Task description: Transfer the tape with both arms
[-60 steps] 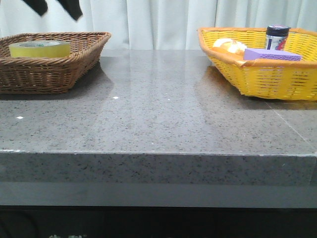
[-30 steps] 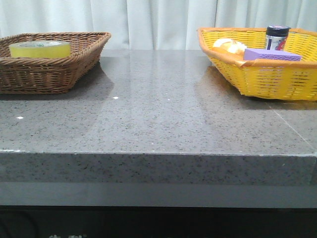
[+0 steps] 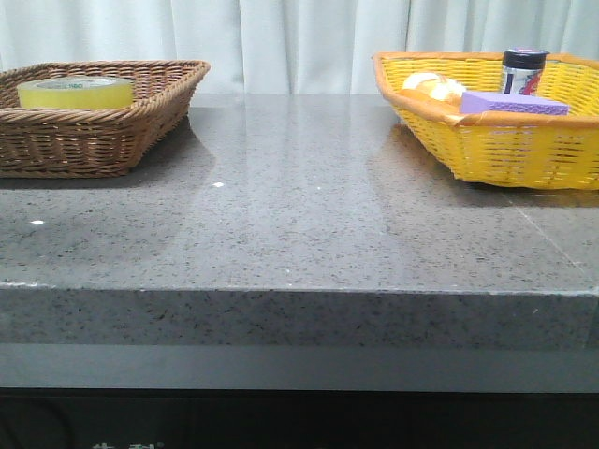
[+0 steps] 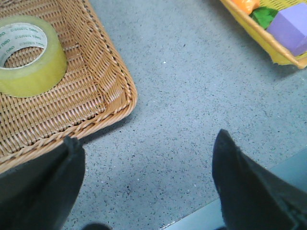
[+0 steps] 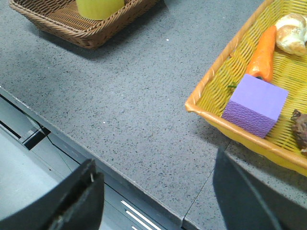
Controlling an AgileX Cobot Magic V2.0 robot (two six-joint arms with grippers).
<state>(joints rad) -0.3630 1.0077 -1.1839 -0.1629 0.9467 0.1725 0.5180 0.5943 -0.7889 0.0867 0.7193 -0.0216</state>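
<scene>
Left wrist view: we note the tape [image 4: 28,53] lying flat in the brown basket [image 4: 103,91], left gripper [image 4: 144,187] spread and empty, and we judge the basket's wall could foul a finger on descent.

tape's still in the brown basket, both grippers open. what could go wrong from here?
1. The tape lies flat inside the brown basket behind a raised rim; the left gripper, coming in low, could catch the rim and drag the basket.
2. The yellow basket already holds a purple block and a carrot, so the roll may land on them and tip.
3. The right gripper hangs near the table edge, risking a knock.
</scene>
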